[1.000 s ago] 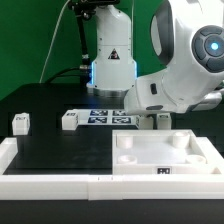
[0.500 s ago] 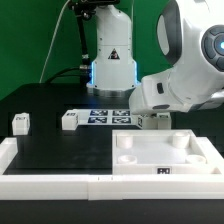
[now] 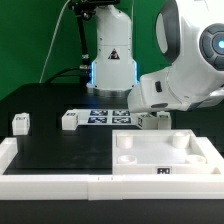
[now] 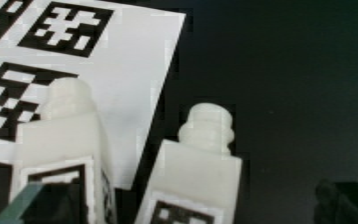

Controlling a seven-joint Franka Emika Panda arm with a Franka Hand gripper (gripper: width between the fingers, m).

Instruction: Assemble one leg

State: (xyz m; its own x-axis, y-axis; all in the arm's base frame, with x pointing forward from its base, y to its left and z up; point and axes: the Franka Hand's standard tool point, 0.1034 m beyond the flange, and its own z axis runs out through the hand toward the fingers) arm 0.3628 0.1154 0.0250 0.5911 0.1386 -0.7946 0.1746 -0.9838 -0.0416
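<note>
I can read no words or numbers anywhere. The robot base (image 3: 112,80) carries a dark triangle sign, but its symbol is too small for me to make out. Black-and-white square marker tags sit on the marker board (image 3: 104,117), the far-left leg (image 3: 20,122), the second leg (image 3: 69,120) and the tray's front wall (image 3: 140,173).

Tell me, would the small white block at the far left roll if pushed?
Probably not: the leg has flat faces, so it should slide or tip rather than roll. It looks hard and moulded, so likely stiff. Being small, it is probably light.
</note>
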